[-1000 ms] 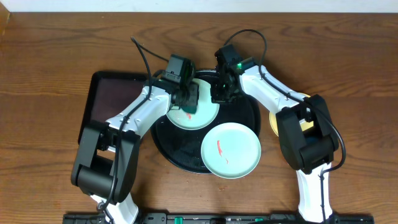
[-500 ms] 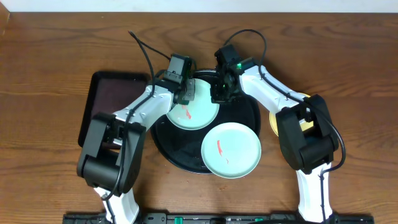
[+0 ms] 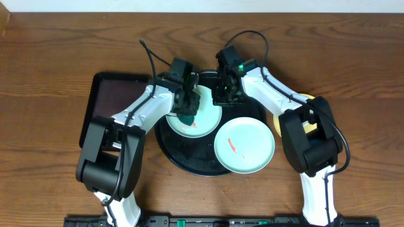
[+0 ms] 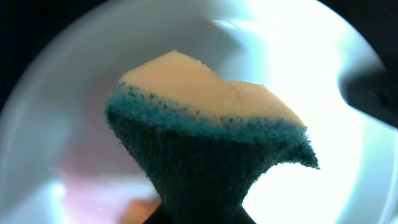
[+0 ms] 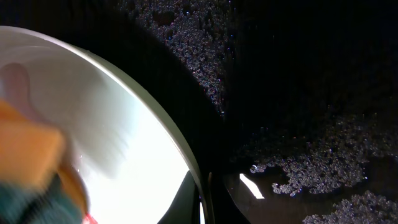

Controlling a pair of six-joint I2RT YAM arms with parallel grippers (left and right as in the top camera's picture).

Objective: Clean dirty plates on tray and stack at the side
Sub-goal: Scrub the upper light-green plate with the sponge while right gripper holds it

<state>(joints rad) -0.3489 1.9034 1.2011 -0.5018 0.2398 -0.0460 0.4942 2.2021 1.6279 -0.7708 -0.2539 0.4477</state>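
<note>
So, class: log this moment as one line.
left gripper: shut on yellow-and-green sponge | sponge: on mint-green round plate | plate: in large round black tray | right gripper: shut at that plate's rim

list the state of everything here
rear mint-green round plate, on tray, red smear, under sponge
front mint-green round plate, red smear, overhangs tray rim
pale yellow round plate, off tray, mostly hidden
large round black tray, holds two plates
yellow-and-green sponge, gripped
left tool, shut on sponge
right tool, shut at rear plate's rim

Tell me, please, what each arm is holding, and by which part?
Left fingers: sponge, pinched at its narrowed green end. Right fingers: mint plate, apparently by its rim.
</note>
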